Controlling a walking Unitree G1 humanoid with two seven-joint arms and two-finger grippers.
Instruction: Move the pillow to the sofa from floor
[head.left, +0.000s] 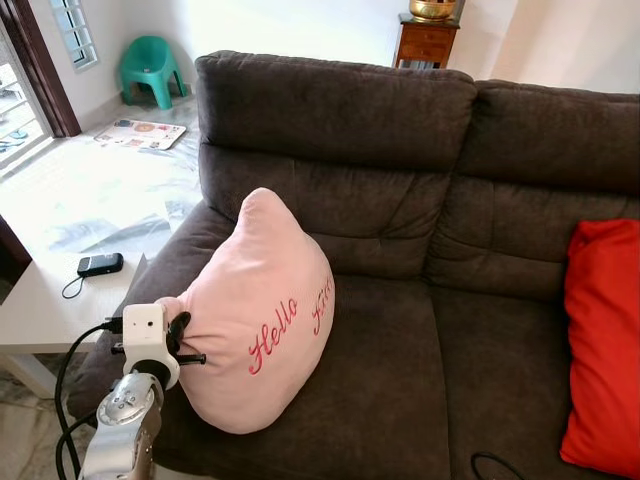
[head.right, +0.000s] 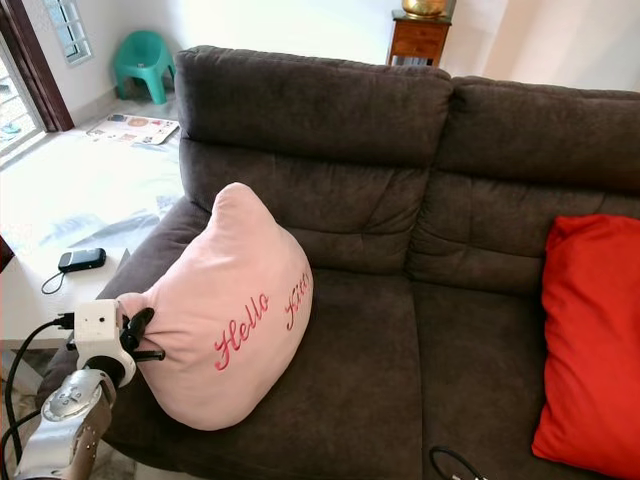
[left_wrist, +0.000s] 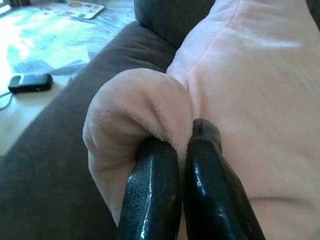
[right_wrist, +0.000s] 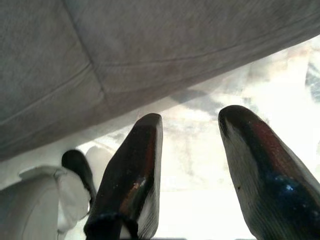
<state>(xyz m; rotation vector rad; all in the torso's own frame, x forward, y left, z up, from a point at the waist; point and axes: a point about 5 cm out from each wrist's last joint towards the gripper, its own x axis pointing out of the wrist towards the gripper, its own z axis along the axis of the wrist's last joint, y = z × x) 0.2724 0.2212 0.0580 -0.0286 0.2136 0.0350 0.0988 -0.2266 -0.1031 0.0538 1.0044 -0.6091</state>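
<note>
Pinching a corner of the pink pillow (head.left: 262, 315), left gripper (left_wrist: 186, 142) with fingers clamped together on the fabric, pillow resting upright on the left seat of the brown sofa (head.left: 400, 130), right gripper (right_wrist: 192, 135) fingers apart beneath the sofa's edge, red cushion (head.left: 604, 340) at the sofa's right end.

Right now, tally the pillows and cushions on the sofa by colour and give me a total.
Pink: 1, the pink pillow, standing on the sofa seat near its left armrest, a corner pinched in the left gripper.
Red: 1, the red cushion at the sofa's right end.
Total: 2.
</note>
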